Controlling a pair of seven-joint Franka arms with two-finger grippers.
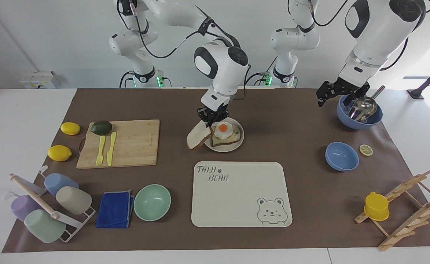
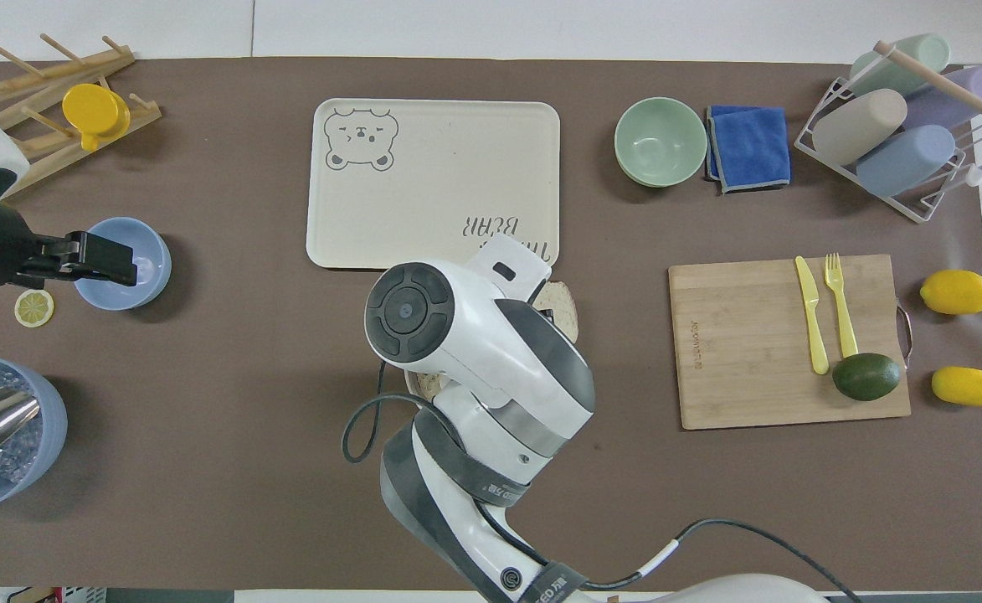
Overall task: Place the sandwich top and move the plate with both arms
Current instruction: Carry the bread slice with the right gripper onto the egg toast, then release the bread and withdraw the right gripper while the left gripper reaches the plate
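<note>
Step in hand: carrying the sandwich top point(image 1: 198, 138) to the egg slice point(image 1: 225, 133) on the plate point(image 1: 236, 146).
Right end effector point(image 1: 211, 118): pinched on one edge of the sandwich top, over the plate's rim on the side toward the right arm's end of the worktop.
Sandwich top: in the air, hanging tilted steeply down from the grip, its low edge over the rim and the brown mat point(image 1: 273, 121); in the overhead view only a corner point(image 2: 559, 303) shows past the arm.
Plate: mid-worktop, between the robots' edge and the bear tray point(image 1: 241, 193).
Doing it well: I judge the slice needs levelling and centring over the egg before a low release, otherwise it may land half off the rim.
Left end effector point(image 1: 330, 96): waits beside the blue bowl with the scoop point(image 1: 359, 112), near the left arm's end; it is fully open.
</note>
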